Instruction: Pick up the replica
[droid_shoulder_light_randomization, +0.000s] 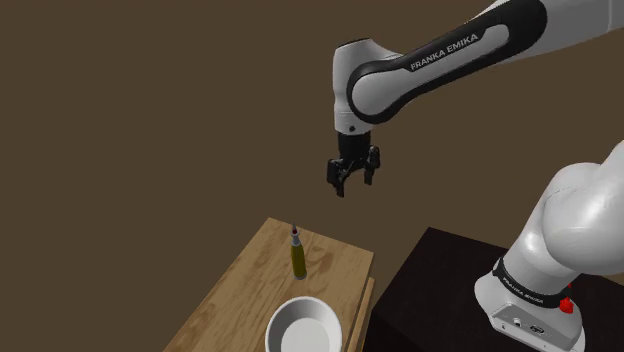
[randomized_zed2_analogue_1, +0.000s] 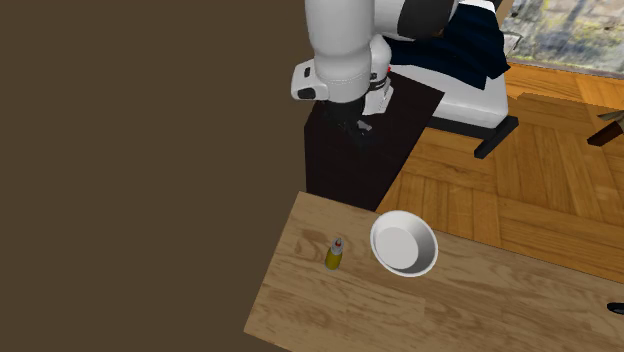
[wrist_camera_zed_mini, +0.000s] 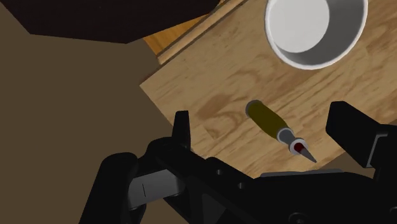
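Black fingers (wrist_camera_zed_mini: 182, 130) spread wide, empty, above olive replica (wrist_camera_zed_mini: 267, 119) standing on wooden table (wrist_camera_zed_mini: 210, 76)

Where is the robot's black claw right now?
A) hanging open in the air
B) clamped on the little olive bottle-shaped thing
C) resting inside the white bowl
A: the gripper hangs open in mid-air, apart from the olive replica and the white bowl on the table.

The replica (droid_shoulder_light_randomization: 297, 258) was coloured olive-yellow with a grey tip; the bowl (droid_shoulder_light_randomization: 305, 325) was rendered white, the table (droid_shoulder_light_randomization: 240, 290) wood-grained.
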